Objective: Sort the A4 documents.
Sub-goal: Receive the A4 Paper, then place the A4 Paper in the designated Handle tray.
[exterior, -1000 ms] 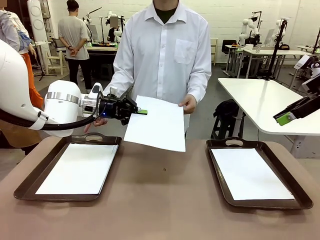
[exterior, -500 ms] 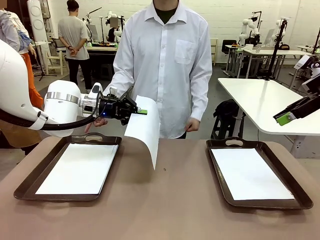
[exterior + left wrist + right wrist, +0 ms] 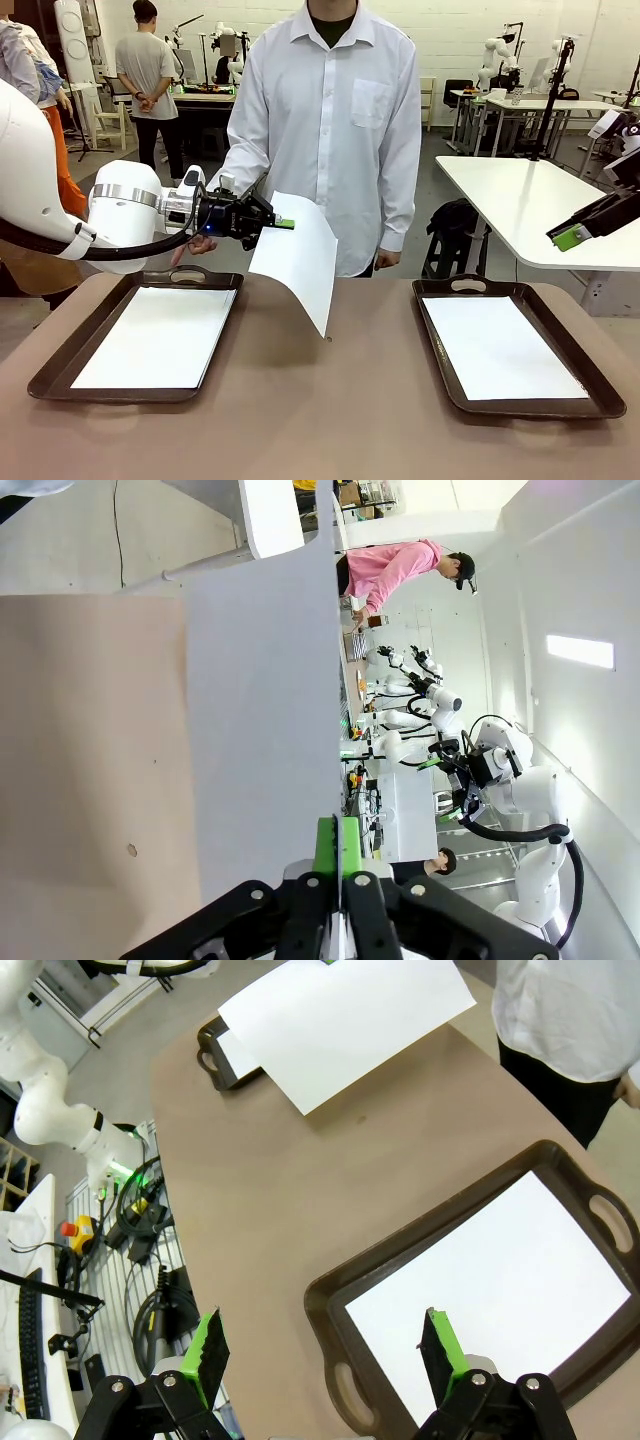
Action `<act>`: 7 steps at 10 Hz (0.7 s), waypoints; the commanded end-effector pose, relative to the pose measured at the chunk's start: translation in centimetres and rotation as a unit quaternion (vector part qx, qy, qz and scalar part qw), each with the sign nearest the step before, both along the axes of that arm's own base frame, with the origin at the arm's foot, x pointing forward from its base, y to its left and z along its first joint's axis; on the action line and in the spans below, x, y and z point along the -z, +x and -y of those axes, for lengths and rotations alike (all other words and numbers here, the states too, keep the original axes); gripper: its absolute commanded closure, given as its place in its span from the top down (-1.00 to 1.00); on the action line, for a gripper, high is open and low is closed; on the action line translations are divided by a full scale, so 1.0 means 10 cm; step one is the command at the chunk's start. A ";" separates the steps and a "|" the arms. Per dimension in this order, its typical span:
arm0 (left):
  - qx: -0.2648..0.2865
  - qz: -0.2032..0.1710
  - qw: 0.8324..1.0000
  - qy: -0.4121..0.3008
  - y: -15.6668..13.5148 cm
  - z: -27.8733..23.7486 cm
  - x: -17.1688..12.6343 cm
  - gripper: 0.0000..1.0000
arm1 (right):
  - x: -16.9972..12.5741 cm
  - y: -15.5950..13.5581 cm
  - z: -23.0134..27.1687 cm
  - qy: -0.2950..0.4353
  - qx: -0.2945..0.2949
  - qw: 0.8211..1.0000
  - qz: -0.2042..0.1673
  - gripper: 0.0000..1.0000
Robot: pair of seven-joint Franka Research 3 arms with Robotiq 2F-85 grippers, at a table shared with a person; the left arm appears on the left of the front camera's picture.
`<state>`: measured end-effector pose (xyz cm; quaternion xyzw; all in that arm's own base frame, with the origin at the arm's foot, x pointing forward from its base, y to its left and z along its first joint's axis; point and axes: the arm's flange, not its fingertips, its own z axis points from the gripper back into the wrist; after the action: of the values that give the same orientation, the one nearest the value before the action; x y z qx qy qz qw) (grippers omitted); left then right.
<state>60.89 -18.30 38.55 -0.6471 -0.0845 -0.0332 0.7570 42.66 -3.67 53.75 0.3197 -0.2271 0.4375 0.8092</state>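
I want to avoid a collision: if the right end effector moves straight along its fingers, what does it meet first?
Probably the sheet lying in the right tray; the right end effector, open, points down at it. Depth is uncertain.

Person's hand (image 3: 386, 259) is now clear of the A4 sheet (image 3: 300, 255); sheet is drooping from the left gripper (image 3: 284, 224), free right edge sagging.

No text, label, brand, number or sign can be read anywhere; the A4 documents (image 3: 300, 255) look blank in every view.
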 end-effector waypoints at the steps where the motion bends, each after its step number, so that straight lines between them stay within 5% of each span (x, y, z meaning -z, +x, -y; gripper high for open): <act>1: 0.001 0.007 1.000 0.000 0.01 0.00 0.00 -1.00 | 0.00 -0.01 0.00 0.001 -0.004 1.000 0.003 1.00; 7: 0.001 0.007 1.000 0.000 0.01 0.00 0.00 -1.00 | 0.00 -0.01 0.00 0.001 -0.004 1.000 0.003 1.00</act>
<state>60.89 -18.30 38.55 -0.6470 -0.0845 -0.0332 0.7570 42.66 -3.67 53.75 0.3197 -0.2271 0.4375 0.8092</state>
